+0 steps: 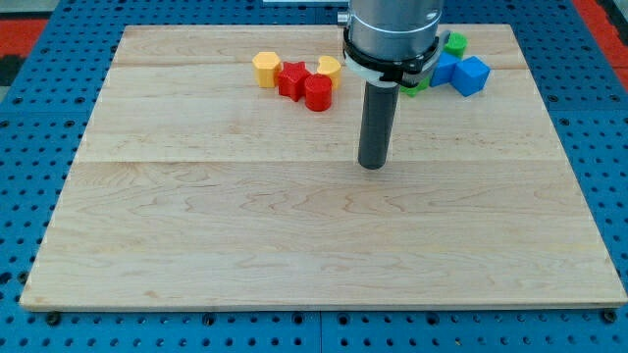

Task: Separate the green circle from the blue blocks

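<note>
My tip (372, 165) rests on the wooden board (294, 235) near its middle, below and left of the blue and green cluster. Two blue blocks sit at the view's top right: a blue cube (472, 75) and another blue block (444, 69) touching it on its left. A green block (455, 43) sits just above them. Another green piece (413, 88) shows at the blue block's left, mostly hidden behind my arm; I cannot tell which green one is the circle. The tip is apart from all the blocks.
A second cluster lies at the view's top, left of my arm: a yellow hexagon-like block (265, 69), a red star-like block (292, 78), a red cylinder (317, 93) and a yellow block (329, 67). The board lies on a blue perforated table (29, 147).
</note>
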You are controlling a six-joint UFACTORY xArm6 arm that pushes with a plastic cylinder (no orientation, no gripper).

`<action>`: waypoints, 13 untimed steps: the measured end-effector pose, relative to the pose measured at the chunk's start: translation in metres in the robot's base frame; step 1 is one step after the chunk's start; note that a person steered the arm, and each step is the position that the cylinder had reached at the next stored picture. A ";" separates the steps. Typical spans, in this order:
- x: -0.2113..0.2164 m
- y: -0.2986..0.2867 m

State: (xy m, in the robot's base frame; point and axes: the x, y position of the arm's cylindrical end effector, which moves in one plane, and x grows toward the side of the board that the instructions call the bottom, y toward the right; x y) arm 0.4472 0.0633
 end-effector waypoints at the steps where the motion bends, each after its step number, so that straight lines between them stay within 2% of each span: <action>1: 0.000 0.000; 4: 0.006 -0.013; 5: 0.003 0.016; 6: 0.010 0.084; 8: -0.078 0.268; 9: -0.142 0.282; 10: -0.225 0.251; 11: -0.255 0.242; 12: -0.255 0.149; 13: -0.221 0.090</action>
State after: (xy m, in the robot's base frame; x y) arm 0.2258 0.1537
